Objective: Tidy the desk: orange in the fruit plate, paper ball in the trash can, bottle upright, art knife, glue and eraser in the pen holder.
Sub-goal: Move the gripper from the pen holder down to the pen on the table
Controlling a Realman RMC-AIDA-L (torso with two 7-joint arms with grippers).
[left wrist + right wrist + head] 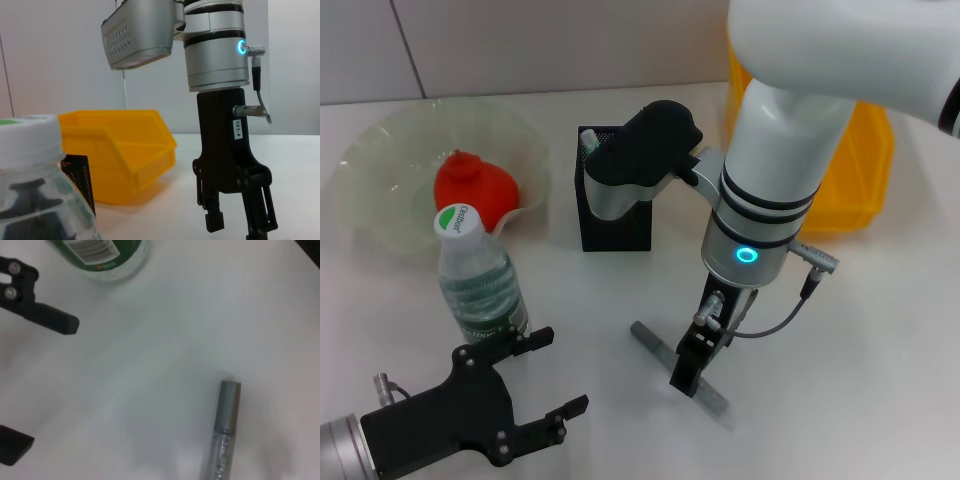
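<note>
Closest to the robot, the left gripper (548,374) sits low over the white bench (880,350) at the near left, fingers spread wide with nothing between them. Right past its fingertips the bottle (475,275) stands upright, white cap with the green top up, just beside the gripper but not gripped.

A bit to the right, the right gripper (692,372) hangs straight down over the grey glue pen (682,372) lying flat on the bench. In the left wrist view its fingers (260,207) are partly apart and don't seem to be holding anything; whether the tips touch the pen, I can't tell from here. The right wrist view shows the pen's grey cap end (227,407) and clear glittery body on bare bench, with the bottle's base and the left gripper's dark fingers farther off.

Behind that, the black mesh pen holder (610,225) stands mid-bench with something white and green poking out of it, partly hidden by the right arm's wrist camera housing. Left of it the orange (472,187) sits in the pale-green fruit plate (380,170). Farthest back on the right, the yellow trash can (860,170) is mostly behind the right arm.
</note>
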